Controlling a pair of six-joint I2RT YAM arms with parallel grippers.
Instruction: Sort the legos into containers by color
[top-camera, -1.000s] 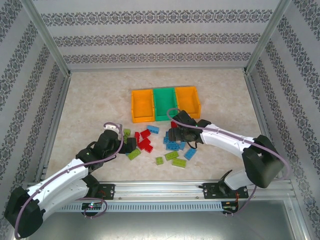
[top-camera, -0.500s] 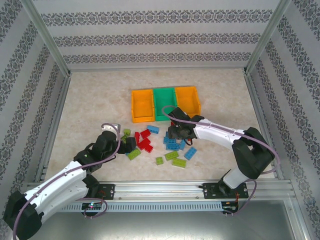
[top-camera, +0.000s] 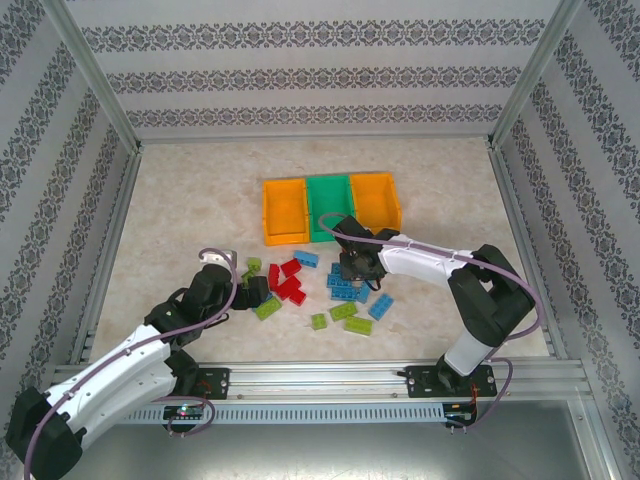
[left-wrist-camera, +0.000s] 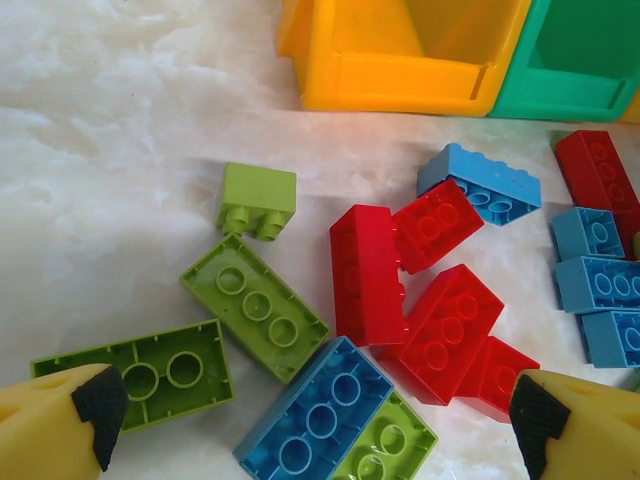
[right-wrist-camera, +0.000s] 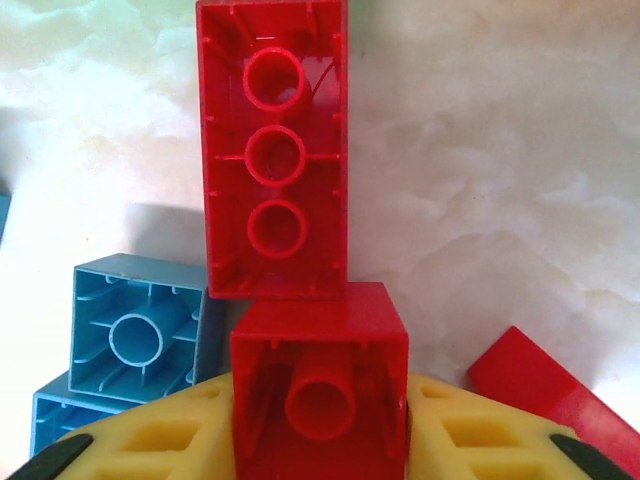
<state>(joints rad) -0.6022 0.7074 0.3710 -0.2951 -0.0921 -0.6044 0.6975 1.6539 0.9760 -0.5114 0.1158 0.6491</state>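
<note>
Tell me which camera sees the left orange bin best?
The top camera. It looks down on the whole left orange bin, every wall and its floor. The left wrist camera catches just the near wall and a bit of the inside, cut off at the picture's top edge.

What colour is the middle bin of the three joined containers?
Green; the middle bin shows best in the top external view.

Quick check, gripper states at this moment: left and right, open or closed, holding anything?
Left gripper: open, holding nothing.
Right gripper: closed on a small square red plastic brick.
</note>
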